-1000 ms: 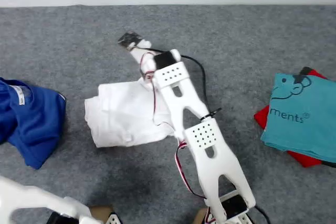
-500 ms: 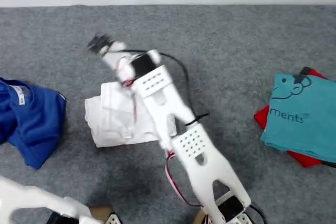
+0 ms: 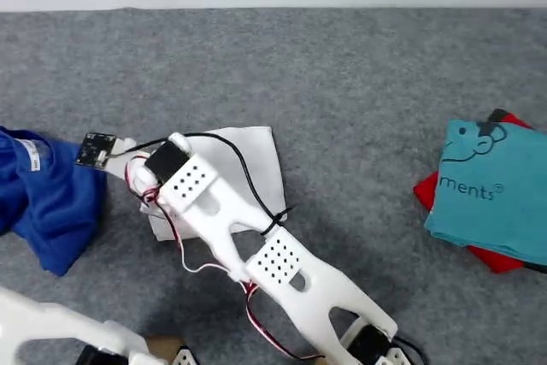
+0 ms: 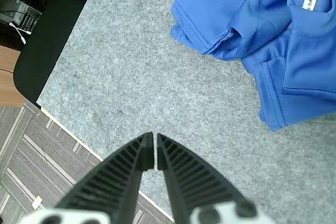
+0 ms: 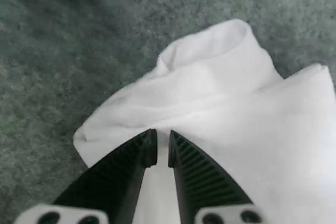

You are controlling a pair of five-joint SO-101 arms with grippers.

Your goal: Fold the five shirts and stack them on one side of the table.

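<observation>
We find the right claw (image 5: pixel 161 142) clamped on the white shirt (image 5: pixel 236 103) near its edge; the stacked teal shirt (image 3: pixel 487 211) lies well apart, opposite.

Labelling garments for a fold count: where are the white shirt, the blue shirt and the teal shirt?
white shirt (image 3: pixel 261 156), high view, flat panel near its far edge.
blue shirt (image 3: pixel 51 203), high view, crumpled body.
teal shirt (image 3: pixel 496 211), high view, folded top face.
</observation>
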